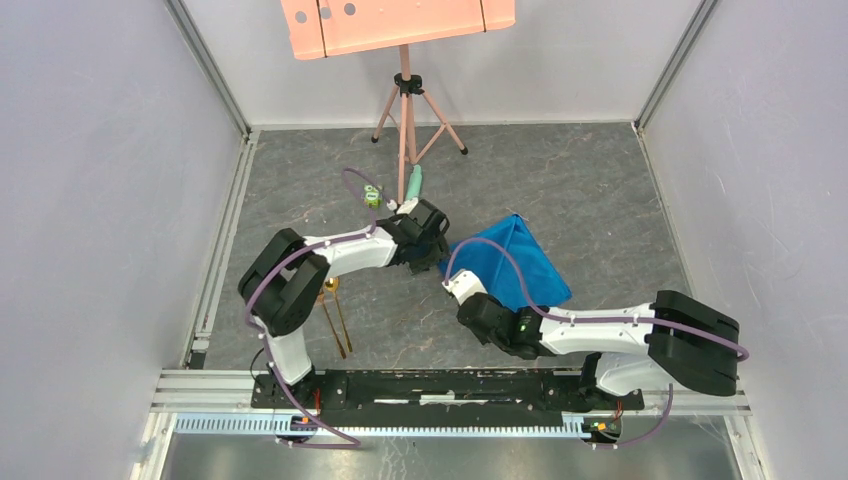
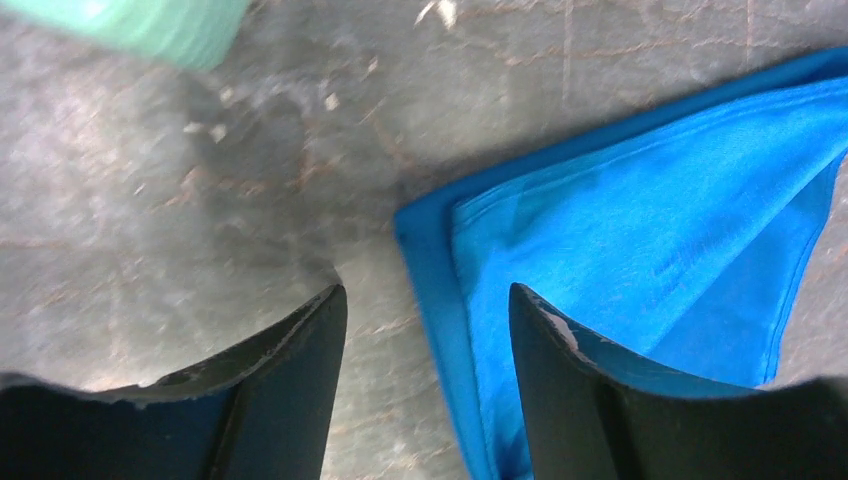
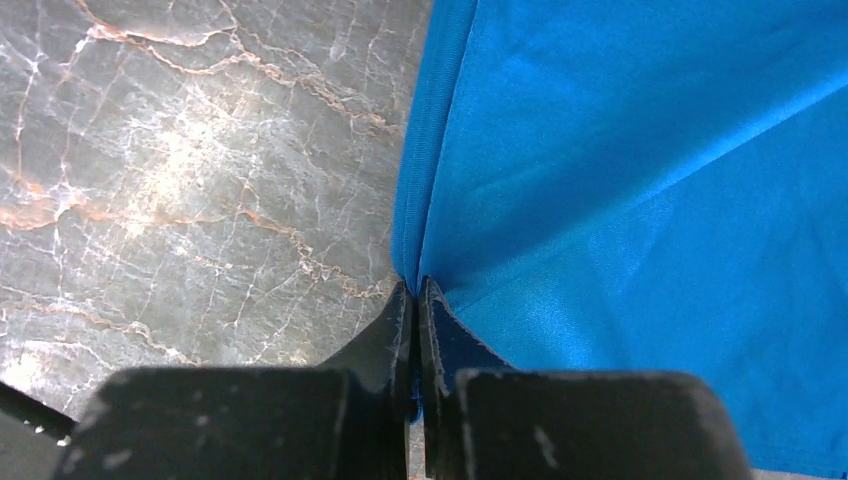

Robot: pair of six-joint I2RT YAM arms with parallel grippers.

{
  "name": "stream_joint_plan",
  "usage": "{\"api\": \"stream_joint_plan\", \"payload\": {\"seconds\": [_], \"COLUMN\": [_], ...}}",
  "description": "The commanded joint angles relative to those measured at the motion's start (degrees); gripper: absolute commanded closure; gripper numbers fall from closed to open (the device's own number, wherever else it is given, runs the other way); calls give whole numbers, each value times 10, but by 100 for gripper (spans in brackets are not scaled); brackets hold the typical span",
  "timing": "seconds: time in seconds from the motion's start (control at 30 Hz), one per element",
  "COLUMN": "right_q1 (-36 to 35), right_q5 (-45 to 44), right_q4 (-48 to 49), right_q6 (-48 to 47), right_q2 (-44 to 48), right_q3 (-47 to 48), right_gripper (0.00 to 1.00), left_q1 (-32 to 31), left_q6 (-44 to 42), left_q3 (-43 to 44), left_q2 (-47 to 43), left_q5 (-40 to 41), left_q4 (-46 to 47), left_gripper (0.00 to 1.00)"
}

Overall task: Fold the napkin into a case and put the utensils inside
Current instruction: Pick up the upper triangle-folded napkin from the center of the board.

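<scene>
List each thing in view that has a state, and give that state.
napkin: folded into a square with a triangular flap, not yet a case.
right gripper: shut on the napkin's edge.
left gripper: open, over the napkin's edge.
utensils: lying on the table, outside the napkin.
pale green tube: lying on its side.

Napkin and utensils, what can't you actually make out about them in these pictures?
utensils: top view, too small to tell fork from spoon; in neither wrist view.
napkin: top view, left corner hidden under the left arm; wrist views crop it.
pale green tube: left wrist view, blurred, cut by top edge.
</scene>
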State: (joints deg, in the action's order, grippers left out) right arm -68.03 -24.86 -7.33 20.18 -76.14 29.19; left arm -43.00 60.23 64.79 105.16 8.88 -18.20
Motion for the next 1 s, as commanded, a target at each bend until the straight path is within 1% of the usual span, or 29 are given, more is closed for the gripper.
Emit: {"api": "stream_joint_plan", "payload": {"seconds": [0.0,0.03,0.13,0.2,0.3,0.37,0.43,0.53,0.57,0.6,0.73,0.87,0.97], "right_q1": [-5,-5,-5,-5,-5,-5,-5,-4,-4,-3,-3,-3,-3], "right_q5": [-33,-24,-4,4,11,12,8,5,5,5,3,5,5], "right_q4": [-32,-24,-1,8,10,9,9,3,4,4,5,8,7], "right_q6": [3,3,3,7,12,14,16,17,18,20,26,25,26], "right_q2": [-12,1,34,52,70,78,85,88,89,88,91,95,97], "right_q3": [-22,-23,-25,-26,-23,-23,-22,-16,-16,-16,-16,-17,-19], "right_gripper": [99,100,100,100,100,100,100,100,100,100,100,100,100], "left_q1": [14,20,34,39,40,41,40,36,35,35,35,35,34], "left_q6": [-23,-12,33,67,98,127,151,170,172,173,184,178,168], "left_q3": [-77,-97,-161,-192,-211,-217,-219,-225,-228,-230,-233,-225,-208], "left_q2": [-86,-100,-128,-137,-125,-106,-85,-73,-73,-72,-56,-35,-29], "left_q5": [-47,-67,-130,-154,-182,-197,-210,-192,-176,-166,-147,-139,-120], "left_q4": [64,89,159,211,261,288,307,317,317,311,297,295,261], "left_gripper": [29,26,24,23,20,20,23,28,31,36,44,46,45]}}
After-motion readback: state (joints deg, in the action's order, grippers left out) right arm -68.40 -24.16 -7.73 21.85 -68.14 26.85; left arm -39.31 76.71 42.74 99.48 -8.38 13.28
